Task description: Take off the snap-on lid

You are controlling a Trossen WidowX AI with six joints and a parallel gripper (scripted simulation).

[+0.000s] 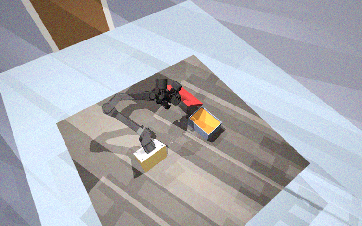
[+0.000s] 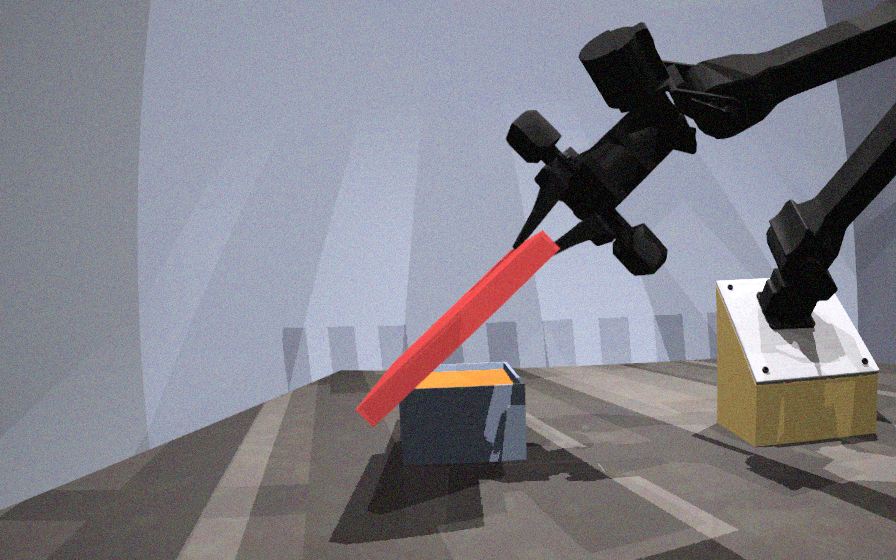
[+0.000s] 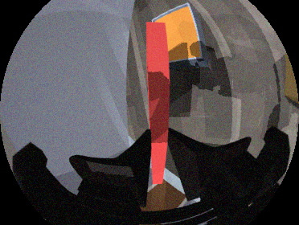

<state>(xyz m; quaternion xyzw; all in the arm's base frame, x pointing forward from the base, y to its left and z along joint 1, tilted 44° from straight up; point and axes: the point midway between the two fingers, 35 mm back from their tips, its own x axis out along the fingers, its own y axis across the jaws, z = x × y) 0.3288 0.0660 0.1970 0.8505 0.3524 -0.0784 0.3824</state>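
A black robot arm [image 1: 126, 121] [image 2: 792, 62] stands on a yellow block with a sloping white top [image 1: 154, 158] [image 2: 816, 409], and reaches toward the far edge of the wood-toned surface [image 1: 176, 176] [image 2: 264, 508] [image 3: 213, 108], as the top view shows it. Its claw [image 1: 181, 97] [image 2: 536, 243] [image 3: 158, 132] is closed to a narrow gap around one end of a red lid [image 1: 190, 98] [image 2: 455, 330] [image 3: 157, 52]. The lid is held in the air at a steep slant, its gripped end high and its other end low, near the surface's far corner, the upper one in the top view. Just beside it, farther from that corner, a blue-grey storage box [image 1: 201, 131] [image 2: 449, 425] [image 3: 195, 24] sits upright on the surface, open, with an orange inside. The lid is off the box and not lying on the surface
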